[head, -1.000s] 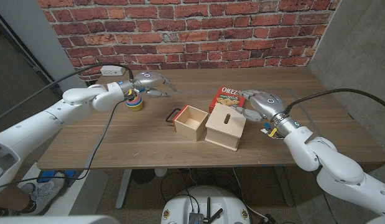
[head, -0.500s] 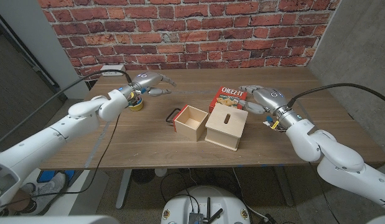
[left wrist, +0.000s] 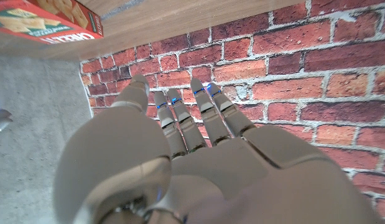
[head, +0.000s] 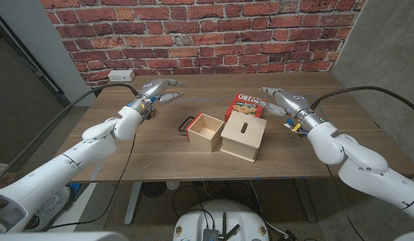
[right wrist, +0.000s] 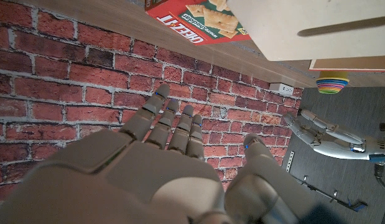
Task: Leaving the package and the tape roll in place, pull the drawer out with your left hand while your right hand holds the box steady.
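The wooden box (head: 243, 139), with a slot in its lid, stands mid-table. Its drawer (head: 205, 132) is slid out to the left, open and empty, with a black handle (head: 186, 124). The red cracker package (head: 245, 105) lies just behind the box and also appears in the wrist views (left wrist: 43, 18) (right wrist: 198, 18). The striped tape roll (right wrist: 332, 81) sits at the back left, mostly covered by my left wrist in the head view. My left hand (head: 160, 89) hovers above it, fingers spread, holding nothing. My right hand (head: 281, 100) hangs open beside the package, apart from the box.
A white power strip (head: 120, 74) lies at the table's back left edge, against the brick wall. Black cables trail from both forearms. Bare wood stretches in front of the box and along the right side of the table (head: 354, 140).
My right hand has lifted back and away from the box's right side. The left arm has swung inward and its hand has drifted slightly toward the wall. The box and drawer stay put.
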